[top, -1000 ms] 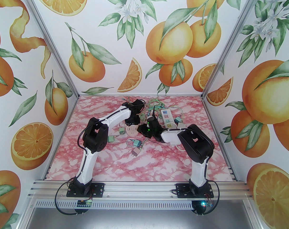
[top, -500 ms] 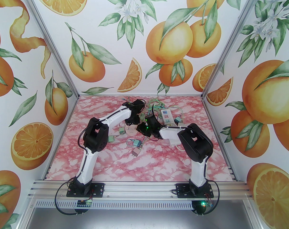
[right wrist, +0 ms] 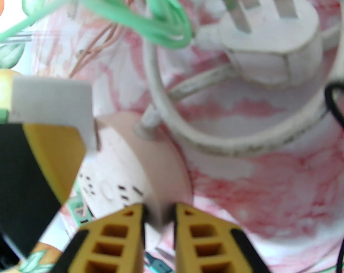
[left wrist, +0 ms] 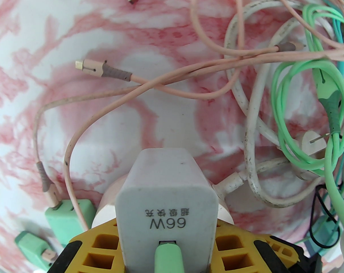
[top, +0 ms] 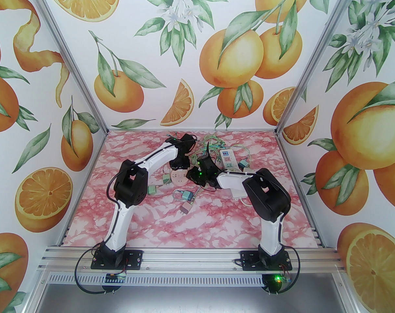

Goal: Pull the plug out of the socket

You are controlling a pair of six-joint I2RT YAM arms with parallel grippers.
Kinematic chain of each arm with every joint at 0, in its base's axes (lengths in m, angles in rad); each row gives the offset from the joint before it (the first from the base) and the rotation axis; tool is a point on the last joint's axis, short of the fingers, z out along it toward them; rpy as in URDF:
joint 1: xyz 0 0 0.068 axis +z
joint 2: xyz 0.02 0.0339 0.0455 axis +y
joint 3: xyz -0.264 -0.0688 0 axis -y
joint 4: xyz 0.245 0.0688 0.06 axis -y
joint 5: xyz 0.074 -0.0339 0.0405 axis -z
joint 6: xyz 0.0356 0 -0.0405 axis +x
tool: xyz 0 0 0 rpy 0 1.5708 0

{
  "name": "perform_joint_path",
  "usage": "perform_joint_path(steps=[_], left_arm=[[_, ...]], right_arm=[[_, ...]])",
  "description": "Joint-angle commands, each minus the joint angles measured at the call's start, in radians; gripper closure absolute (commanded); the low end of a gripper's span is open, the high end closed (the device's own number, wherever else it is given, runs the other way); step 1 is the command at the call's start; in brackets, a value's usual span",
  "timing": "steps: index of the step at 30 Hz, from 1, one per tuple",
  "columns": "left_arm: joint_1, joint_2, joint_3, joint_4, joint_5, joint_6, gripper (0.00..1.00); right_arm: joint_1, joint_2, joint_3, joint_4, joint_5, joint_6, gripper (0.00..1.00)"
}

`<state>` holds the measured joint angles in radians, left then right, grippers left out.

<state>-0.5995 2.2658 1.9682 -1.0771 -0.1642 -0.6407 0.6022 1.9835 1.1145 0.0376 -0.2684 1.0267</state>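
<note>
A white charger plug (left wrist: 166, 192) marked 66W, with a green cable in its rear, stands on the round pink socket (left wrist: 106, 203). My left gripper (left wrist: 166, 237) is shut on the plug, one yellow finger (left wrist: 103, 240) on each side. In the right wrist view my right gripper (right wrist: 159, 209) is shut on the rim of the round socket (right wrist: 149, 158), with the white plug (right wrist: 51, 101) at the left above the socket's face. From above, the socket (top: 179, 177) lies at mid-table between my left gripper (top: 179, 165) and my right gripper (top: 191, 175).
A white power strip (top: 228, 158) and a tangle of green, pink and white cables (top: 207, 143) lie behind the socket. Green adapters (top: 166, 178) (top: 186, 195) and a beige one (top: 184, 208) sit in front. A loose white three-pin plug (right wrist: 271, 47) lies close behind.
My right arm has swung left and a little back, closing in on the socket. The socket and my left gripper have shifted slightly backward.
</note>
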Motion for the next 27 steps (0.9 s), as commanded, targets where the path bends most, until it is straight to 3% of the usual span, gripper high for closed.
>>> perform_joint_path(steps=[1, 6, 14, 27], left_arm=[[-0.054, 0.002, 0.064, -0.04, 0.048, 0.011, 0.96], [-0.045, -0.002, 0.063, -0.039, 0.071, 0.002, 0.96], [0.038, -0.066, -0.053, 0.088, 0.237, -0.061, 0.96], [-0.05, -0.032, 0.01, 0.011, 0.088, -0.009, 0.97]], right_arm=[[0.022, 0.133, -0.048, -0.256, 0.071, -0.027, 0.8], [0.024, 0.139, -0.043, -0.265, 0.071, -0.029, 0.8], [0.025, 0.132, -0.059, -0.262, 0.072, -0.024, 0.81], [0.027, 0.138, -0.046, -0.275, 0.067, -0.031, 0.81]])
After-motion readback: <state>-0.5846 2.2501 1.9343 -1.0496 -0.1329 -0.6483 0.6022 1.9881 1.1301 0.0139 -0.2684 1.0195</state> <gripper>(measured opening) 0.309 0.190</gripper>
